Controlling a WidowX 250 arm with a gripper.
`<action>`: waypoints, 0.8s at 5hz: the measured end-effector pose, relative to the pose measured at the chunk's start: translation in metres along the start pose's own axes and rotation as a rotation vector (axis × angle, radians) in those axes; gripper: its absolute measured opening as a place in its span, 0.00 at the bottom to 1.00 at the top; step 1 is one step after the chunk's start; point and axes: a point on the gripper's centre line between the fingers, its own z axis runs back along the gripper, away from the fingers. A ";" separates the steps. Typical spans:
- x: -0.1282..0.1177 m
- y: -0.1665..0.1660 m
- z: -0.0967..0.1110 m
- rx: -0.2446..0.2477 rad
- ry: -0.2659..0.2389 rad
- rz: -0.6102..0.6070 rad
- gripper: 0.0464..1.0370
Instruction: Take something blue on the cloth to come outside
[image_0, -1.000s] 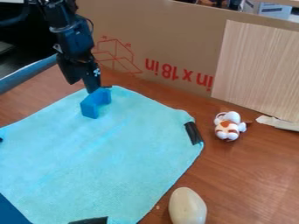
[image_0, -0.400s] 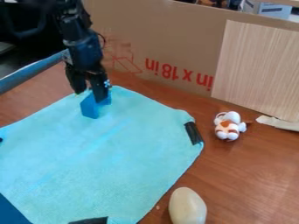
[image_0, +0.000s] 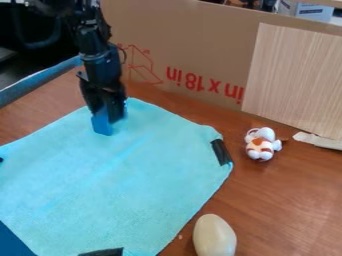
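I have one arm (image_0: 100, 60) coming in from the upper left, its one hand (image_0: 109, 115) down at the far corner of the one light-blue cloth (image_0: 120, 185). The one blue block (image_0: 101, 126) sits on that corner, partly covered by the hand; I can't tell from here whether I have a grip on it or am just around it.

I count two black strips on the cloth, one (image_0: 221, 152) at its right corner, one (image_0: 103, 252) at the bottom edge. On the bench (image_0: 274, 200), right of the cloth, are two loose items: one white-and-brown toy figure (image_0: 262, 144) and, nearer the camera, one pale, smooth, egg-like object (image_0: 214, 236). Behind stands one cardboard sheet (image_0: 200, 50) with red markings, and one wood-grain panel (image_0: 294, 80) upright in front of its right part.
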 end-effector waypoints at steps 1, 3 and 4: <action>0.003 0.000 0.004 -0.005 -0.003 -0.015 0.33; 0.009 0.006 0.017 -0.037 -0.027 0.010 0.14; 0.012 0.022 0.027 -0.044 -0.047 0.053 0.14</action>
